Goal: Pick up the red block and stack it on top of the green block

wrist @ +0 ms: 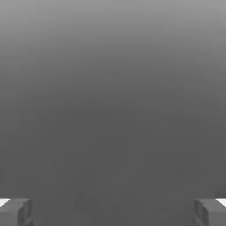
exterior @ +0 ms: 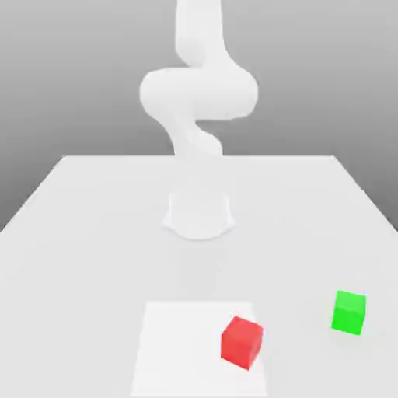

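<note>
Wide-open, empty jaws [wrist: 113, 212] above the counter [exterior: 93, 264]. Red block [exterior: 241, 343] sits at the white patch's edge [exterior: 186, 342], turned askew; likely light, rigid, best pinched across opposite side faces. Green block [exterior: 349, 312] stands apart, toward the exterior view's right of the patch.

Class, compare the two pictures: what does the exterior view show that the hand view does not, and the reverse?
Only exterior view: the red block, the green block, the table with its white patch, and the arm's base.
Only hand view: the fingers, spread wide apart with a gap between them.
Both: a plain grey background.
</note>
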Tool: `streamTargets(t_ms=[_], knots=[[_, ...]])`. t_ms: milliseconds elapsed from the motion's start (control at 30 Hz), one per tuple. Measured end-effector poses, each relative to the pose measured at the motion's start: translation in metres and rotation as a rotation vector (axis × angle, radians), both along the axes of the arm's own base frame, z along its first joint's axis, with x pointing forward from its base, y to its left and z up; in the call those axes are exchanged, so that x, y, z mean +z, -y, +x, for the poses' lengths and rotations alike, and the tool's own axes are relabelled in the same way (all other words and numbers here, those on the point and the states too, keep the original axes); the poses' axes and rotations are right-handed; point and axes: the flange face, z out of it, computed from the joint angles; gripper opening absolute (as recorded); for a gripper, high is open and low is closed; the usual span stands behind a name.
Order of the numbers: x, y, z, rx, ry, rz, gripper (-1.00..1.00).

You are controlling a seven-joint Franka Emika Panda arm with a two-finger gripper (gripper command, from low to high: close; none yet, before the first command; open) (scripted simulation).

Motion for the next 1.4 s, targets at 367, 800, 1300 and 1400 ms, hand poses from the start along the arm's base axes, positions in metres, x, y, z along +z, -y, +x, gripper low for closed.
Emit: streamTargets(t_ms=[367, 800, 1300, 1400], knots=[[-0.230, -0.029, 0.083, -0.221, -0.348, 0.093, 0.00], [-0.471, -0.059, 0.044, -0.448, -0.695, 0.190, 0.00], [-0.479, -0.059, 0.043, -0.452, -0.698, 0.192, -1.00], [-0.457, -0.069, 0.040, -0.477, -0.697, 0.200, -1.00]])
